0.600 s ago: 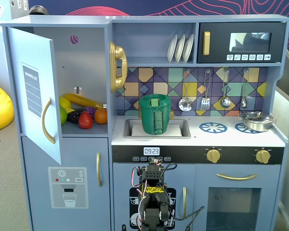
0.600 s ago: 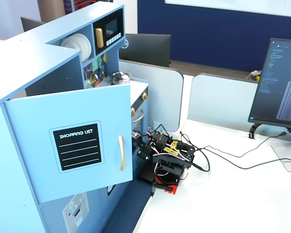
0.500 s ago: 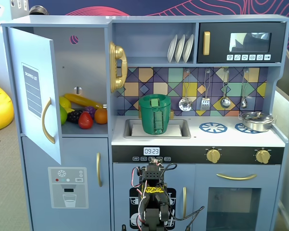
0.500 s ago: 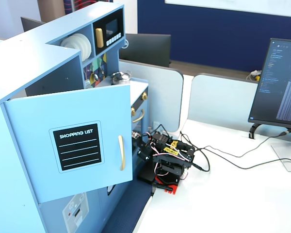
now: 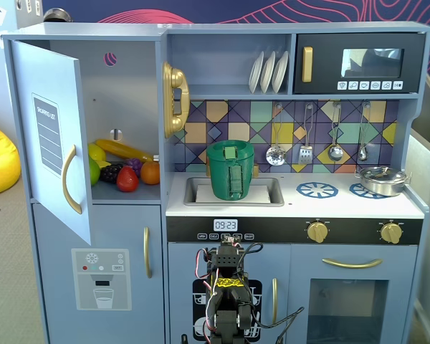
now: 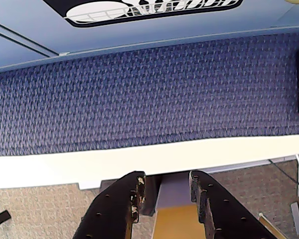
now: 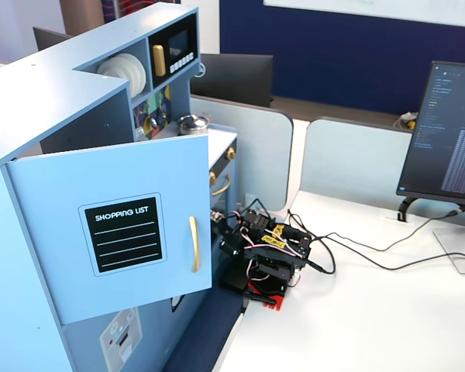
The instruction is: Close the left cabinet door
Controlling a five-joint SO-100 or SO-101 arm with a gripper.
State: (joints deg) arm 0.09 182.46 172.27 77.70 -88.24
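Observation:
The left cabinet door (image 5: 51,86) stands wide open, swung out to the left in a fixed view. It is light blue-grey with a black "SHOPPING LIST" panel (image 7: 124,234) and a curved gold handle (image 7: 193,244). The other fixed view shows it sticking out over the floor (image 7: 62,232). My arm (image 5: 229,287) sits folded low in front of the kitchen's middle, well to the right of the door and apart from it. In the wrist view my gripper (image 6: 165,186) points down at the white table edge, open and empty. The door is out of the wrist view.
Toy fruit (image 5: 122,172) lies on the shelf inside the open cabinet. A gold phone (image 5: 175,99) hangs beside it. A green pot (image 5: 231,169) sits in the sink. A lower door with a water-dispenser graphic (image 5: 102,279) is shut. Cables (image 7: 356,256) and a monitor (image 7: 449,139) are on the white table.

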